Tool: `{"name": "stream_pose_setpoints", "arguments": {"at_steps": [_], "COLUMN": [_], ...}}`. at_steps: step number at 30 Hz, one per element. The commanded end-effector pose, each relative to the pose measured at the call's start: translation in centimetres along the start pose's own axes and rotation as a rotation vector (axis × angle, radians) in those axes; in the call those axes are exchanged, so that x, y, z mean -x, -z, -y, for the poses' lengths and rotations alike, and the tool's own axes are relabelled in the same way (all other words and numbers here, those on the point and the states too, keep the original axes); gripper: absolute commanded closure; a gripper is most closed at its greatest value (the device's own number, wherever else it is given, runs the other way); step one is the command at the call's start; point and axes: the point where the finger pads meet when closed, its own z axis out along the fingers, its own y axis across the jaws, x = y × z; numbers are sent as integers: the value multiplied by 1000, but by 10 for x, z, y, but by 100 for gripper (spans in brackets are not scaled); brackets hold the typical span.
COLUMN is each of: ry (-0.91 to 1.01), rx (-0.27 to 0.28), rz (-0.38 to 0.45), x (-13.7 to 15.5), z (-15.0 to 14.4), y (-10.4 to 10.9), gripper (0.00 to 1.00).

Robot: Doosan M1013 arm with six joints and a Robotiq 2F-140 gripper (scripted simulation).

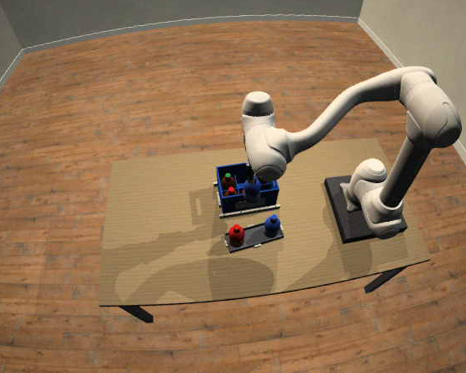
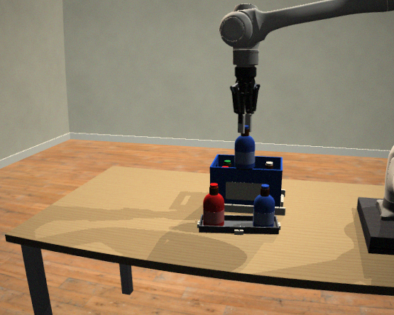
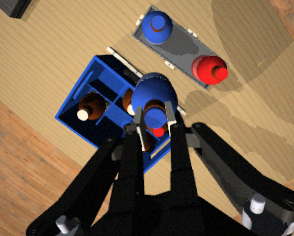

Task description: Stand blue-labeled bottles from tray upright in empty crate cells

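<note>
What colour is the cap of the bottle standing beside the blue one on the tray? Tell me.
Red, clearest in exterior.

Your arm reaches out from its base, elbow raised, forearm running out to the wrist. Wrist points straight down, your gripper (image 1: 251,178) (image 2: 245,124) (image 3: 155,113) hanging vertical below it. Fingers close together, clamped on a bottle neck, both fingertips parallel, held up over the crate.
</note>
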Motion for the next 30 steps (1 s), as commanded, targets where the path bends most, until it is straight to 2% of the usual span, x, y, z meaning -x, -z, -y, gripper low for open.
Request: {"name": "stream_pose_setpoints", "arguments": {"at_steps": [1, 30], "ry": [0, 0], "rx": [0, 0], "rz": [0, 0], "x": [4, 42], "z": [5, 55], "y": [0, 0], "gripper": [100, 100]}}
